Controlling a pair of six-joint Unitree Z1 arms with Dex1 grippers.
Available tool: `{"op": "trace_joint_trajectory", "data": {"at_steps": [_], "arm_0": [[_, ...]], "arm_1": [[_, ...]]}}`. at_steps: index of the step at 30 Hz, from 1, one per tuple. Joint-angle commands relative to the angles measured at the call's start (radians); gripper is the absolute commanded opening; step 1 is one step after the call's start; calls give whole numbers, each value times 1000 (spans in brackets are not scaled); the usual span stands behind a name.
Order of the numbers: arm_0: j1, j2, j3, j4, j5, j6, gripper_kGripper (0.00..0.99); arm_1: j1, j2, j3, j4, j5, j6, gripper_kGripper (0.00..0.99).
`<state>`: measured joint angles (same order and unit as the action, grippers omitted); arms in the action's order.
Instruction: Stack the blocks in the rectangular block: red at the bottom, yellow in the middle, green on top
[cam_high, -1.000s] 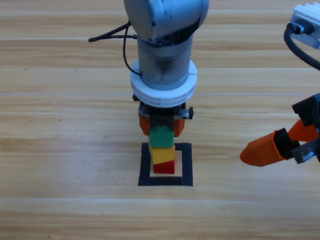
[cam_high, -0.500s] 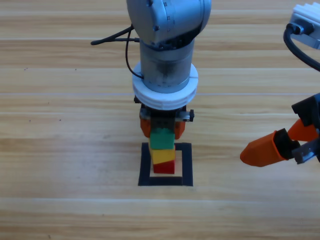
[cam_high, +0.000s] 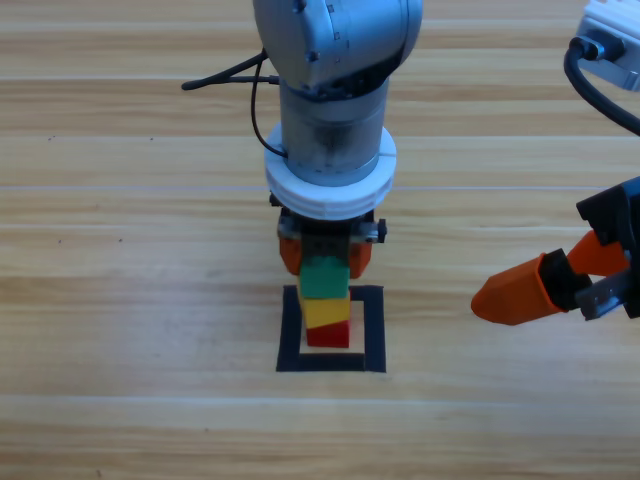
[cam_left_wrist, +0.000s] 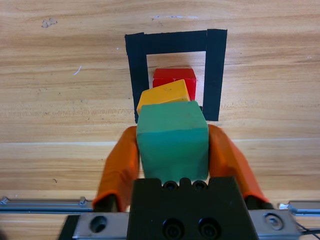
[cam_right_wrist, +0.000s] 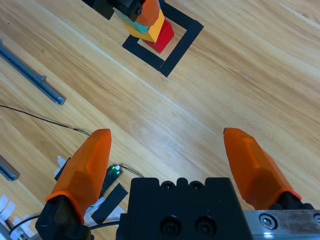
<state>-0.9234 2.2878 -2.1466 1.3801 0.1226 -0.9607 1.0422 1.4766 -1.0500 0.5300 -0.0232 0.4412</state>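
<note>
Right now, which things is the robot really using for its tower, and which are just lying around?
Part of the job: green cube, held by the left gripper; yellow cube under it; red cube at the bottom; black tape square.

Just lying about: right gripper, open and off to the side; metal rail; loose wires.

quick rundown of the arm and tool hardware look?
Both arms have grey metal links; the left arm is a rounded cylinder with thin black cables looping off its side. Each tool has two tapered orange jaws on a boxy black body with small screws: left tool, right tool. A thick black cable runs down the right arm from a white connector.
</note>
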Motion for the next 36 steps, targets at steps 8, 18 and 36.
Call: {"op": "trace_joint_trajectory", "data": {"at_steps": [8,18,36], "arm_0": [[-28,28,7,-12,9,-26,842],[-77,-169,-18,-7,155,-47,925],[-273,-872,929,-501,427,-52,990]], "arm_1": [[-22,16,31,-16,6,-4,990],[-22,16,28,-16,-3,-3,990],[-22,22,22,-16,-92,17,990]]}}
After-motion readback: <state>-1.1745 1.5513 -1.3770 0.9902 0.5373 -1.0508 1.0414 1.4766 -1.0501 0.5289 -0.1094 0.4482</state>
